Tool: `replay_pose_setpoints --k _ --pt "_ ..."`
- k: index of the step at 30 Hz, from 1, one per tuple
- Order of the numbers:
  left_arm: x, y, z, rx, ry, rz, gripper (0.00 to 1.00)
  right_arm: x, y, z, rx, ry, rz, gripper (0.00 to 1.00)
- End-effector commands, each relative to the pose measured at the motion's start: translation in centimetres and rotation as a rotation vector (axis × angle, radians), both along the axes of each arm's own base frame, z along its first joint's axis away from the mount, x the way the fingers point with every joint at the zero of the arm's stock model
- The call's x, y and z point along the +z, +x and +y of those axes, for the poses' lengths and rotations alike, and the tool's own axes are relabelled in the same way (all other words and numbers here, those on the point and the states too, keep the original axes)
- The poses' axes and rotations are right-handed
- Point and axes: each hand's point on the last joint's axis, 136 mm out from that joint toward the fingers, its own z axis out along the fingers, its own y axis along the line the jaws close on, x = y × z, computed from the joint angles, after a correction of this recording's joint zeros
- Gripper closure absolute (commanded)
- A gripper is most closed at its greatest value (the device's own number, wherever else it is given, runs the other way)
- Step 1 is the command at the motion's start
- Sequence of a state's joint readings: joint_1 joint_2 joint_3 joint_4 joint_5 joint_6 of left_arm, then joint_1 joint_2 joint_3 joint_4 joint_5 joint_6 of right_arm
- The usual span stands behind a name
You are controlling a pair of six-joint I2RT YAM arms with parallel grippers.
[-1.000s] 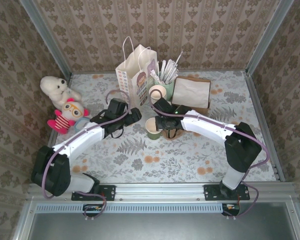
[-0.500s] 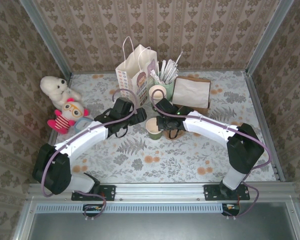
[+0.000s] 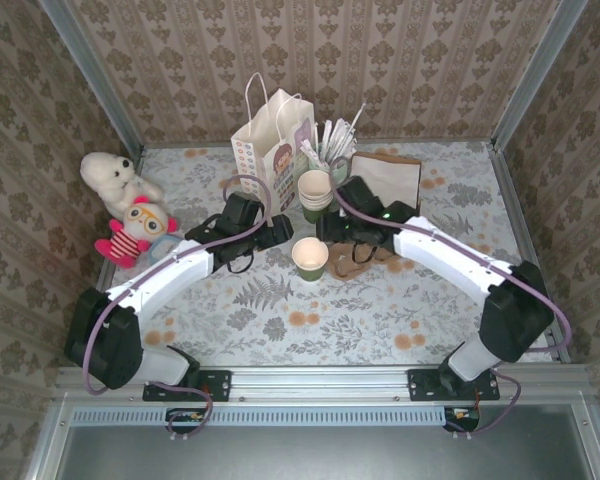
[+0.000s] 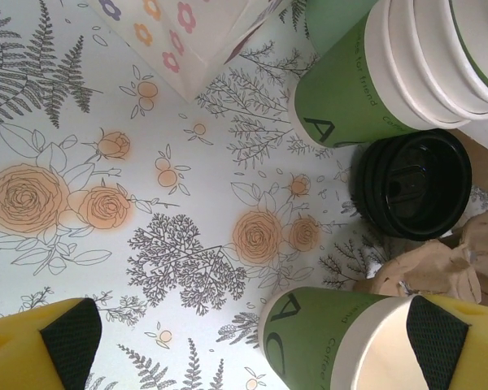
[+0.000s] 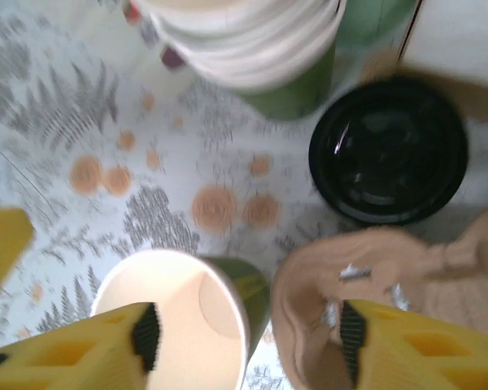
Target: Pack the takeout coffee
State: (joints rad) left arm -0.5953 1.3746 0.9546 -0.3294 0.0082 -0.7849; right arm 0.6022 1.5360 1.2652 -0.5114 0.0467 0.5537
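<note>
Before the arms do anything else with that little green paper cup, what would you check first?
1. The small green paper cup stands upright on the floral table: ok.
2. The round black lid sits on the cup: not ok; it lies apart, the cup open.
3. The right gripper is open and empty: ok.
4. The left gripper is open and empty: ok.
5. The white paper bag stands upright: ok.
6. Room inside the bag: cannot tell.

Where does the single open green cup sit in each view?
Top external: green cup near picture centre.
Left wrist: cup at bottom edge, right of centre.
Right wrist: cup at lower left.
Shared landmark: the stack of cups, just beyond it.
</note>
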Motion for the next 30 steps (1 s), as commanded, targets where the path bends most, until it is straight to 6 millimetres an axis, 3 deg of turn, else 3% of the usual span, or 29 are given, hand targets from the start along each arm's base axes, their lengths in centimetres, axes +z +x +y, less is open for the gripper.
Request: replay_pose_setpoints --k 1,6,10,15,18,30 --pt "1.6 0.4 -1.0 -0.028 -0.023 -0.035 0.0 0.2 1.8 -3.0 -0.023 0.034 -0.037 0.27" --pt "2.1 0.8 -0.6 -0.009 0.006 -0.071 0.0 -3.4 4.5 -7.6 -0.018 -0.138 0.013 0.27" --pt "1.9 0.9 0.0 0.038 0.009 -0.067 0.0 -4.9 5.6 -7.0 0.076 -0.182 -0.019 0.33" --pt "0.8 0.3 -0.5 0.096 -0.094 -0.032 0.0 -7.3 7.2 -7.8 -0.009 -0.23 0.015 0.44" --pt "0.0 0.0 -0.4 0.123 -0.109 0.0 0.0 -8.3 7.8 -7.3 0.013 -0.236 0.023 0.45" --pt "-0.1 -0.4 0.5 0.116 -0.02 0.018 0.0 -11.1 9.7 -7.4 0.02 -0.301 0.037 0.63"
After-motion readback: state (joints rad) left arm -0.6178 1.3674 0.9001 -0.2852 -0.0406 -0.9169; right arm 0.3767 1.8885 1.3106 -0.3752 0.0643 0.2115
